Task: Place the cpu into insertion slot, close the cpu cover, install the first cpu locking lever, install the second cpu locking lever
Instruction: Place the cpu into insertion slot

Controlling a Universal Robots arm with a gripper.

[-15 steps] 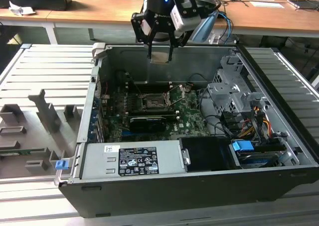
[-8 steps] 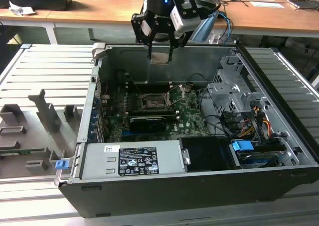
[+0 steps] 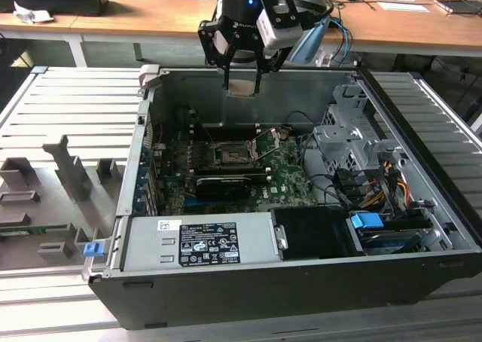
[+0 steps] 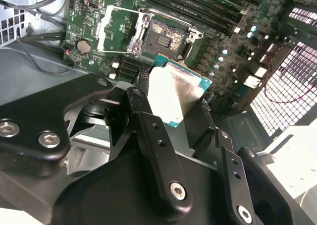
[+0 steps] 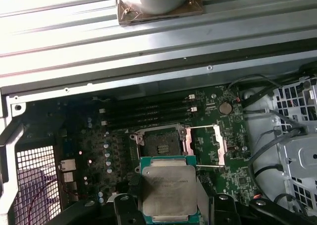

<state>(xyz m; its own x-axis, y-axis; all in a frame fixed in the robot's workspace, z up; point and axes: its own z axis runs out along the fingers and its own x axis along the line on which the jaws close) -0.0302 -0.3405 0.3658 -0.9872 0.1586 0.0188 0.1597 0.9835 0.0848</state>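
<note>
Nearest us in the first wrist view, the gripper (image 5: pixel 169 205) pinches the cpu (image 5: pixel 168 188) by two opposite edges. The chip is flat and square, with a dull silver, faintly tan lid and a teal-green rim. It hangs in the air above the motherboard (image 5: pixel 237 175), not touching it. Beyond lies the insertion slot (image 5: pixel 161 146), a dark square rimmed in silver. Its cpu cover (image 5: pixel 205 144), a thin metal frame, is swung open just beside it. Farthest, we see the grey computer case (image 5: pixel 148 81) wall.

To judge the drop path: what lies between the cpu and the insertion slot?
Nothing; in the first wrist view the cpu hangs clear of the open insertion slot, cpu cover swung aside.
</note>
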